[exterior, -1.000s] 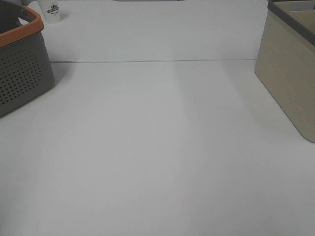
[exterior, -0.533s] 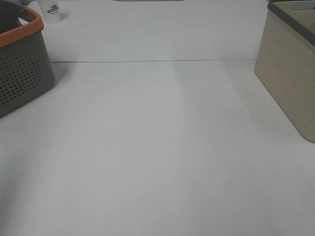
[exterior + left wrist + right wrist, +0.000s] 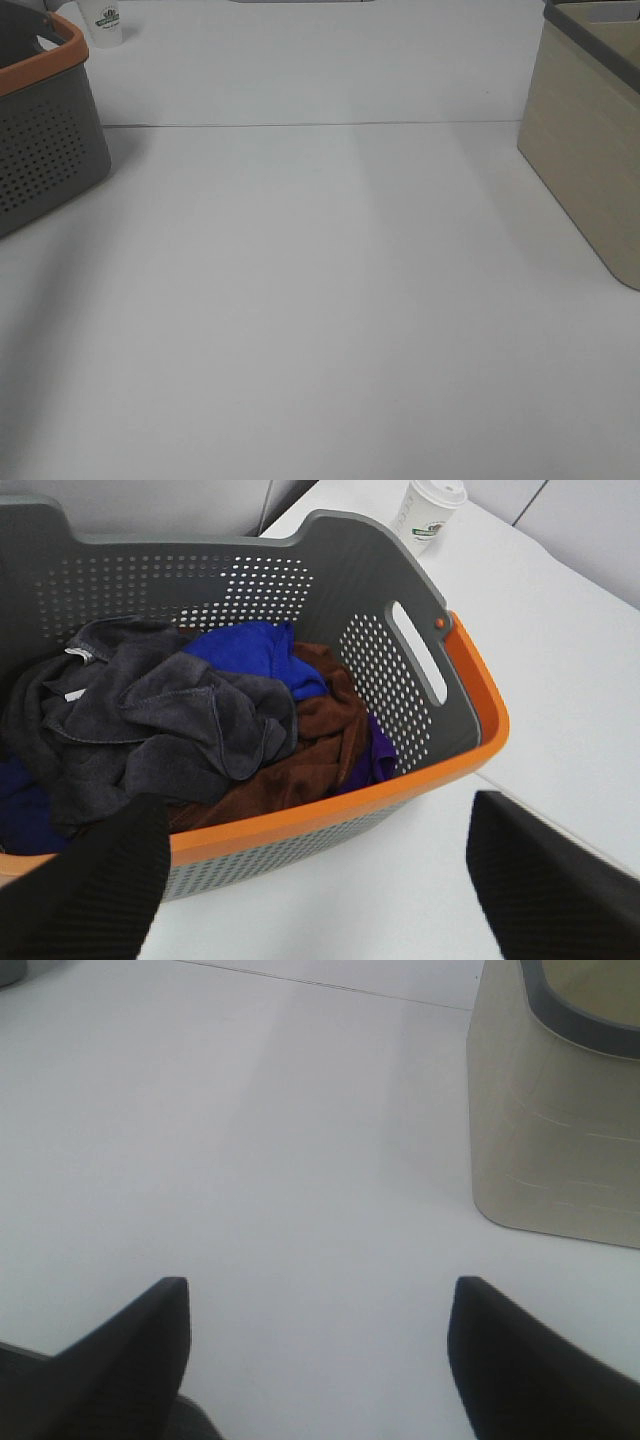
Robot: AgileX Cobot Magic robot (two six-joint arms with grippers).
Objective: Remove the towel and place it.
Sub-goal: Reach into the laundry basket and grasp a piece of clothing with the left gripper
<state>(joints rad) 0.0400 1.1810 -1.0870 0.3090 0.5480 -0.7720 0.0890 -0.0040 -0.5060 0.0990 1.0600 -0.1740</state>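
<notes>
The dark towel [image 3: 150, 720] lies bunched in the grey basket [image 3: 400, 630], on a blue cloth [image 3: 250, 650] and a brown cloth [image 3: 320, 730] — a finger [image 3: 80, 890] hides its near edge. The left gripper [image 3: 318, 810] hangs wide open by the orange rim [image 3: 480, 710], holding nothing. The right gripper [image 3: 320, 1285] is wide open and empty too, near a cut-off beige bin [image 3: 550, 1130].

The towel [image 3: 170, 710] is soft, matt charcoal terry cloth, lying in a basket [image 3: 370, 570] of perforated grey plastic with a smooth orange rim. The bench [image 3: 320, 320] is smooth, matt white.
</notes>
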